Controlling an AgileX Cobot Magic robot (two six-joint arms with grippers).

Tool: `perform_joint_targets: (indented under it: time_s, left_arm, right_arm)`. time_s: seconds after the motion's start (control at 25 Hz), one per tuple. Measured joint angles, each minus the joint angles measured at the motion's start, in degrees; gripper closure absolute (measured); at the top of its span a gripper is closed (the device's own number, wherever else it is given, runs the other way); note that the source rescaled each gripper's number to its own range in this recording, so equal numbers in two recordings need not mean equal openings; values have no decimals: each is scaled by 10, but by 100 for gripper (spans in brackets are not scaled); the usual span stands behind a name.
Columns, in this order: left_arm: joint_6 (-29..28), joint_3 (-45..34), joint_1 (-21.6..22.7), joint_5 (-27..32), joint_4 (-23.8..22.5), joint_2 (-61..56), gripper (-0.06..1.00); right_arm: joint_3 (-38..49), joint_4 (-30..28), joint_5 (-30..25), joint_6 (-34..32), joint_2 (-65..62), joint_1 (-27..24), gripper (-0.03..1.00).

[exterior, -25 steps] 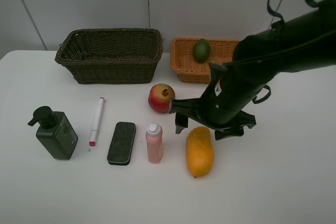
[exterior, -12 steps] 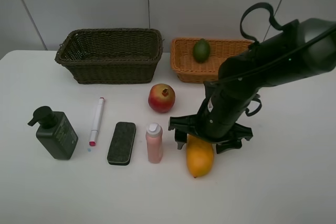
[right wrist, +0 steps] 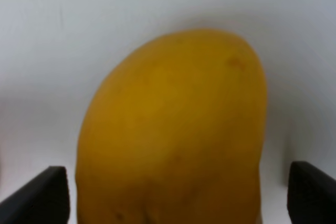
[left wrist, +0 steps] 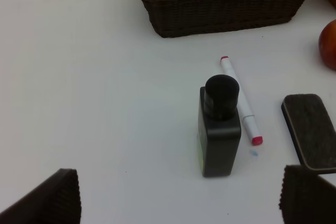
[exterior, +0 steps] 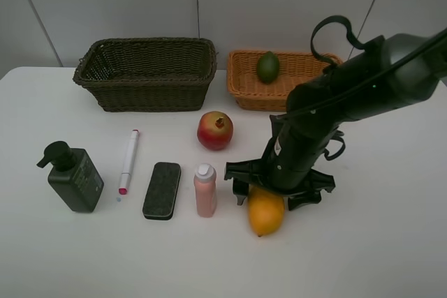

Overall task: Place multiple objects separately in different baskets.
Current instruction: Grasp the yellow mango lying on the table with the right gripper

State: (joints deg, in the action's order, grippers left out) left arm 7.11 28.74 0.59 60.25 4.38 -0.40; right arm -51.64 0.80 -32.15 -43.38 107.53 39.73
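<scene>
Since the mango [exterior: 266, 215] lies on the desk [exterior: 370, 249] just beside the small pink bottle [exterior: 204, 190], its long axis crossing your right gripper's [exterior: 274, 195] wide-spread jaws, they straddle its narrow width; just close.

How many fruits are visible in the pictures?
3: a lime in the orange basket, a pomegranate on the table, a mango under the right pincer. More may be hidden.

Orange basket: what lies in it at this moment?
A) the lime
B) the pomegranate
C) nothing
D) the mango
A: only the green lime sits inside the orange basket, while the pomegranate and mango are out on the table.
</scene>
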Motion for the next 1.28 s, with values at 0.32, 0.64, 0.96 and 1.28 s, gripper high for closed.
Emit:
perform_joint_targets:
  time_s: [0.32,0.64,0.96,1.28]
  left_arm:
    - [0,0,0,0,0,0,-6]
    - [0,0,0,0,0,0,-6]
    - [0,0,0,0,0,0,-6]
    - [0,0,0,0,0,0,-6]
  right_arm:
    - [0,6,-2,-1,0,0,-2]
    - [0,1,-2,-1,0,0,25]
    - [0,-1,-2,-1,0,0,73]
    - [0,-1,-4,-1,0,0,73]
